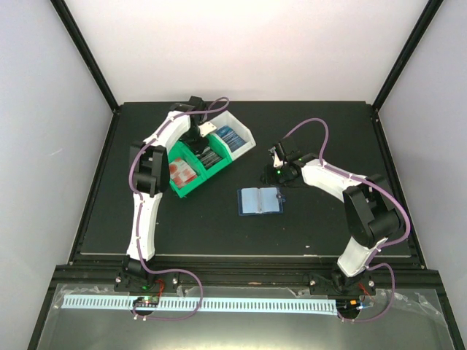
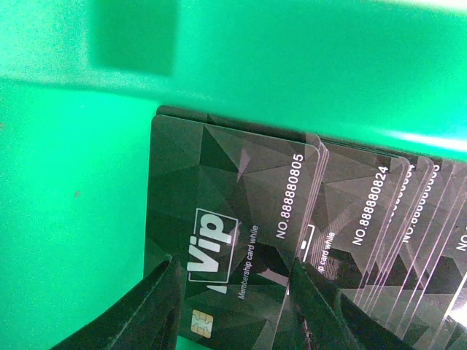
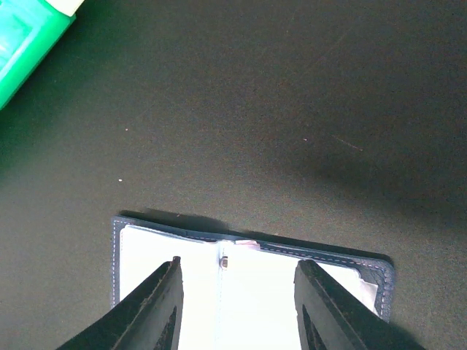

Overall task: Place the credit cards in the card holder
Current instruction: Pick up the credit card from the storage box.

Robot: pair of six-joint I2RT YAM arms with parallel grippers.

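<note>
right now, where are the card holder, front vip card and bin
card holder [image 1: 260,200], top view, open inside
front vip card [image 2: 219,182], left wrist view, upper face
bin [image 2: 66,219], left wrist view, bare green wall

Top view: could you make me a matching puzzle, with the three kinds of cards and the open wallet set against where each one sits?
1 red-and-white plastic cards
2 black plastic cards
3 blue plastic cards
4 open blue folding card holder

A white end compartment
B dark table
C middle green compartment
D green end compartment

Pairs: 1-D, 2-C, 3-A, 4-B.
</note>
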